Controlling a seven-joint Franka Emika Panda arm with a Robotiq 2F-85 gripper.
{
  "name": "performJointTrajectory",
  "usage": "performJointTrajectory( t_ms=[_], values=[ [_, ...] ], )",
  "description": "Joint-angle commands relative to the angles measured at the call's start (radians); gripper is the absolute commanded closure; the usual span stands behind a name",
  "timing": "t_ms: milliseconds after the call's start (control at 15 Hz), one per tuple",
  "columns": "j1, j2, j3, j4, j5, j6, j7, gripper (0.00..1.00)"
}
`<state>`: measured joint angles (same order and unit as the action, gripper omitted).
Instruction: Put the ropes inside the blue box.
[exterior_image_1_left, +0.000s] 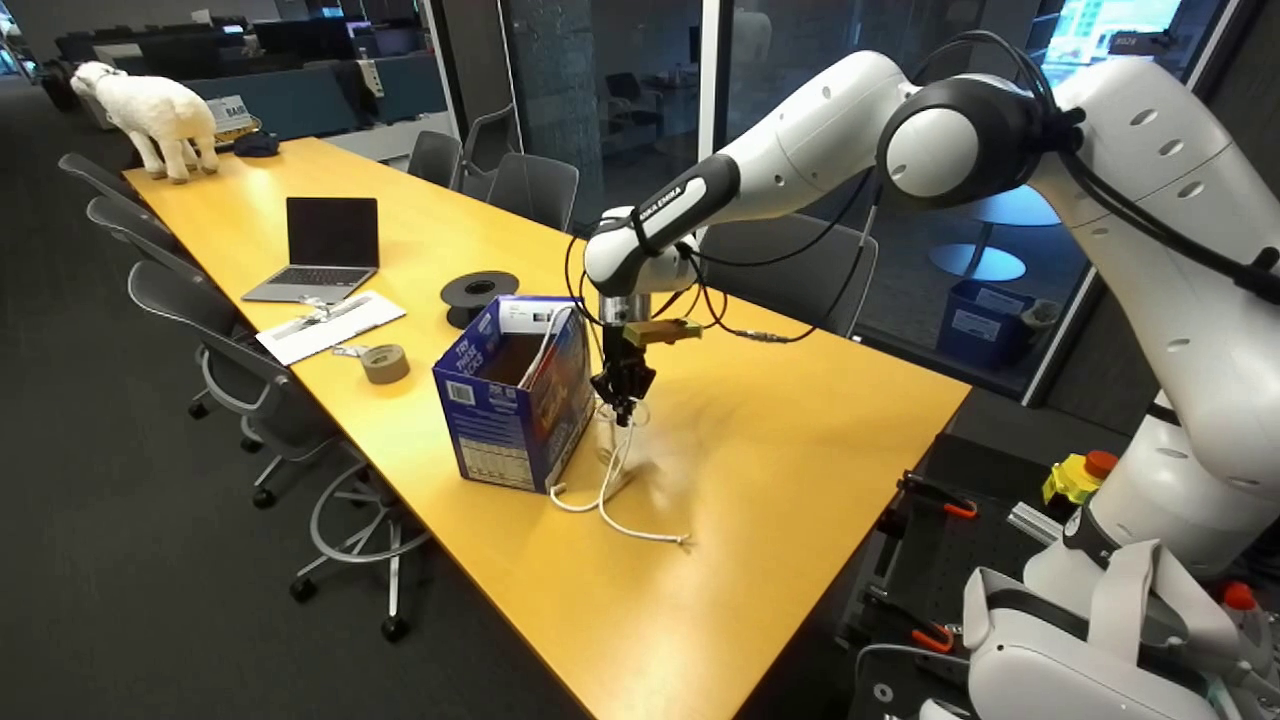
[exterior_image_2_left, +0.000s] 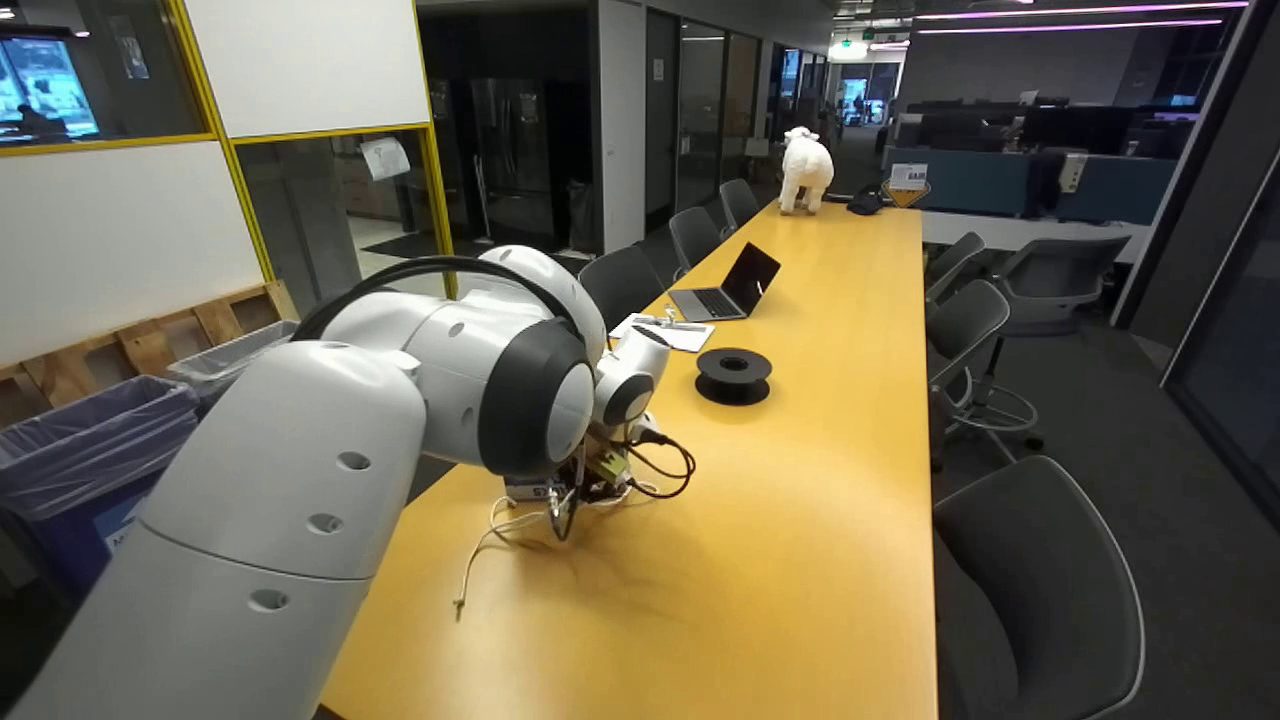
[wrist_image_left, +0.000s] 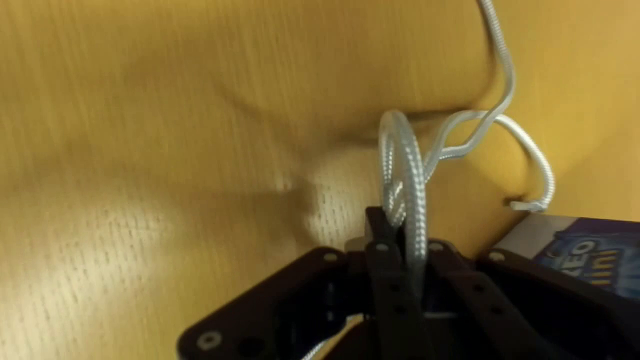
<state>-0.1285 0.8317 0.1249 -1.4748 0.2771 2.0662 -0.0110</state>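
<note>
The gripper (exterior_image_1_left: 624, 415) stood just beside the blue box (exterior_image_1_left: 490, 430), pinched narrow on the white rope (wrist_image_left: 416, 200), which was outside the box with two loose ends lying on the table (exterior_image_1_left: 800, 440), one near the box wall; a sound transfer, as judged here, called for a straight lift until both trailing ends cleared the rim, a short shift over the box's mouth, and release only after the ends hung inside
</note>
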Motion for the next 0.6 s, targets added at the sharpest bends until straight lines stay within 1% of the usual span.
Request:
performJointTrajectory(
  t_ms=[0,67,267,400,533],
  values=[
    [-0.053,-0.021,0.038,0.126,0.075,-0.214,-0.104,0.98],
    [-0.059,-0.025,0.039,0.163,0.092,-0.271,-0.112,0.98],
    [-0.063,-0.033,0.029,0.297,0.167,-0.42,-0.041,0.98],
    [-0.057,-0.033,0.021,0.383,0.226,-0.463,0.047,0.98],
    [-0.05,-0.027,0.015,0.464,0.29,-0.438,0.161,0.98]
  ],
)
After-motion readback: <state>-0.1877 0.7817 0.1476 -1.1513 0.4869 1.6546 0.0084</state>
